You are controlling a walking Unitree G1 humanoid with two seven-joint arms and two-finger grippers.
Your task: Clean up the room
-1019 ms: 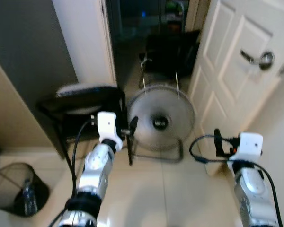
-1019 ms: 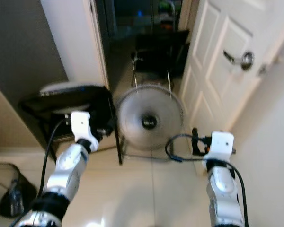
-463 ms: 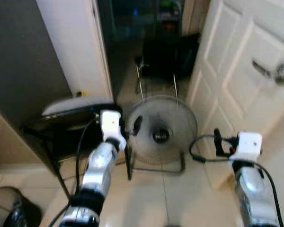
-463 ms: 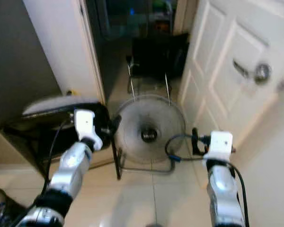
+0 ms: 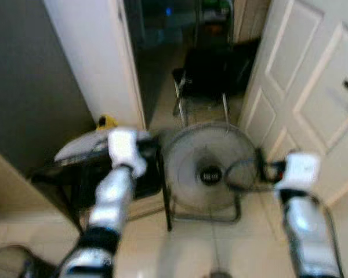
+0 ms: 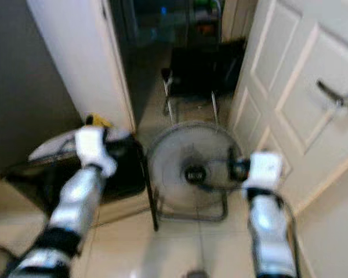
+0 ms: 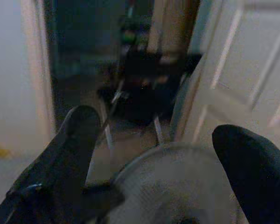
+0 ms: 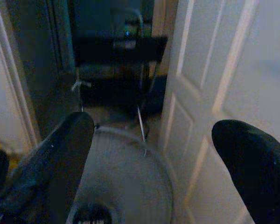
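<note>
Head views blurred; both silver arms raised forward at a doorway; a round grey floor fan (image 5: 207,169) stands on the pale tiled floor (image 6: 180,243) between a white wall edge (image 5: 98,63) and an open white panelled door (image 6: 290,87); fan sits just in front of both pincers, tilted face up on a dark wire stand; left pincer (image 7: 163,154) held above the fan's near-left rim, fingers (image 7: 79,140) spread wide apart with nothing between them; right pincer (image 8: 154,158) likewise over the fan's right side, close to the door, fingers (image 8: 252,163) wide apart and empty; a black chair (image 5: 104,168) with a pale cushion stands just left of the fan, under the left arm; a small yellow thing (image 5: 107,121) lies at the foot of the wall edge behind the chair, too blurred to name; beyond the fan, in the dark room past the doorway, a black folding chair (image 8: 116,56) on metal legs; a door handle (image 6: 336,95) shows at the right edge of the door.
</note>
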